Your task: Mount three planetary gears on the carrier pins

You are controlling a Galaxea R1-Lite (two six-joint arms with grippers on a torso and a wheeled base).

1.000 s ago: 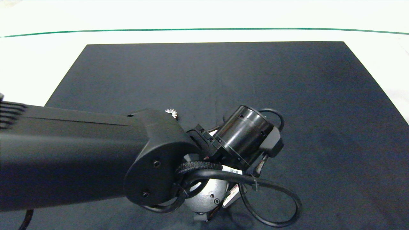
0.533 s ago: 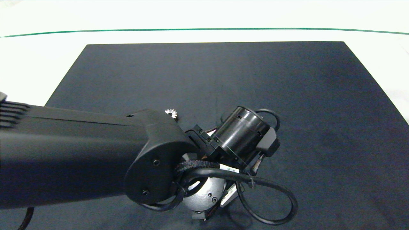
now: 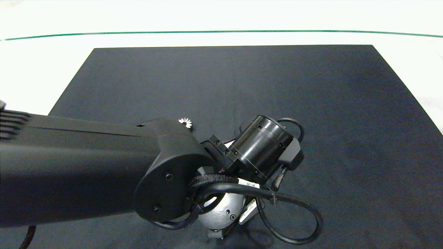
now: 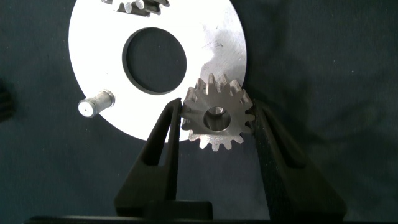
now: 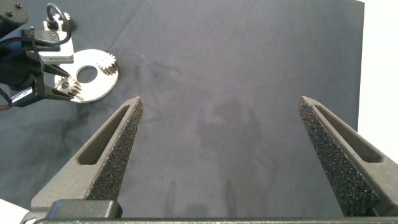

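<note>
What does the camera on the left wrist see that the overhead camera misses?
Only the left wrist view shows the flat white round disc, its bare upright silvery peg, and the left gripper closed on a small silvery metal gear. Only the head view shows the whole dark mat, the white table and a loose silvery gear beside the left arm. Both show the mat.

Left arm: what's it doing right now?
The left gripper holds a gear over a pin on the white disc, its bore lined up with the pin top. One gear is already on the disc, one pin is bare, and a third gear lies on the mat. The right gripper is open, off to the side.
</note>
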